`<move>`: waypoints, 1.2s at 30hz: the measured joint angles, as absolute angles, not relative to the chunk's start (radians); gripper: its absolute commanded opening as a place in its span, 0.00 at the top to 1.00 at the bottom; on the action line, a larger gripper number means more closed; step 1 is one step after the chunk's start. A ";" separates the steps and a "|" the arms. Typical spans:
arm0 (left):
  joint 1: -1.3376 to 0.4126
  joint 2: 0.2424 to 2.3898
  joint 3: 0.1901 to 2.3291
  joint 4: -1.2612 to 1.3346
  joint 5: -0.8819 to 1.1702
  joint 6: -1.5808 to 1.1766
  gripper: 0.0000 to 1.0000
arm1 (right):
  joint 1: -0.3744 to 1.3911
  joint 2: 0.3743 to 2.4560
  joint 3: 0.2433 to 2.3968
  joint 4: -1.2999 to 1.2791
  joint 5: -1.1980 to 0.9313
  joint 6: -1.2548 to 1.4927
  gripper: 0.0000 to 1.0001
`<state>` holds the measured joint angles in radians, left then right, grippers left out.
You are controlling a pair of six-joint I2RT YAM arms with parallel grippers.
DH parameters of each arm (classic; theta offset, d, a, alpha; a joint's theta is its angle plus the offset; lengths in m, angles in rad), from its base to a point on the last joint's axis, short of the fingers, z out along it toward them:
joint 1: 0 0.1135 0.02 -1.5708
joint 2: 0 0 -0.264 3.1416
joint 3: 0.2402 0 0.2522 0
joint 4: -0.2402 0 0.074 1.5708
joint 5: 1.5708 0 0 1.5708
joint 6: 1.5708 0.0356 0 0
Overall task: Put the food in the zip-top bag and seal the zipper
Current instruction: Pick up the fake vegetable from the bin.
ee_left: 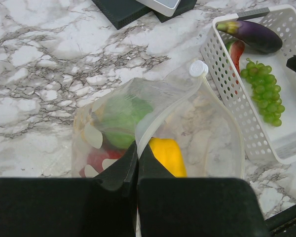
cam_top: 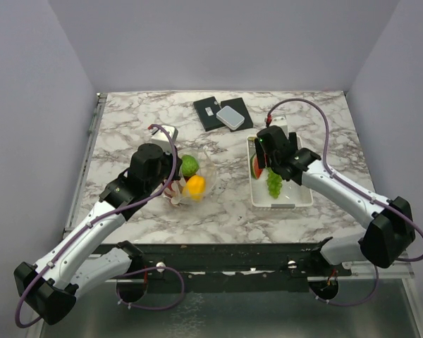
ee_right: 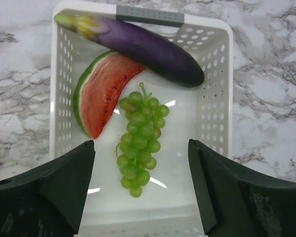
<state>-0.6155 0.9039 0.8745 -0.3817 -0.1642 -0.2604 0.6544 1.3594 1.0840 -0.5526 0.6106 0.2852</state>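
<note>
The clear dotted zip-top bag [ee_left: 202,133] lies open on the marble table [cam_top: 127,134], left of centre. Inside it are a yellow lemon [ee_left: 168,155], a green fruit [ee_left: 121,118] and a red strawberry [ee_left: 94,159]. My left gripper [ee_left: 137,146] is shut on the bag's mouth edge with the zipper strip [ee_left: 153,121] and holds it up. My right gripper [ee_right: 140,148] is open above the white basket [ee_right: 222,74], its fingers either side of the green grapes [ee_right: 140,133]. A watermelon slice [ee_right: 101,98] and a purple eggplant [ee_right: 148,49] lie in the basket too.
Two black pads with a grey-white box [cam_top: 230,116] on them lie at the back centre. A small white box [cam_top: 163,132] is part of the left gripper. The basket [cam_top: 296,201] sits right of the bag [cam_top: 190,179]. Grey walls enclose the table.
</note>
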 measured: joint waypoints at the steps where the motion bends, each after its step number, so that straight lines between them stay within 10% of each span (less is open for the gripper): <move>1: -0.616 0.904 0.875 -0.382 -0.164 -0.260 1.00 | 0.640 1.372 1.091 -0.549 0.604 0.274 0.20; 36: -0.616 0.904 0.875 -0.382 -0.164 -0.260 1.00 | 0.511 1.822 1.359 -0.332 0.488 -0.133 0.35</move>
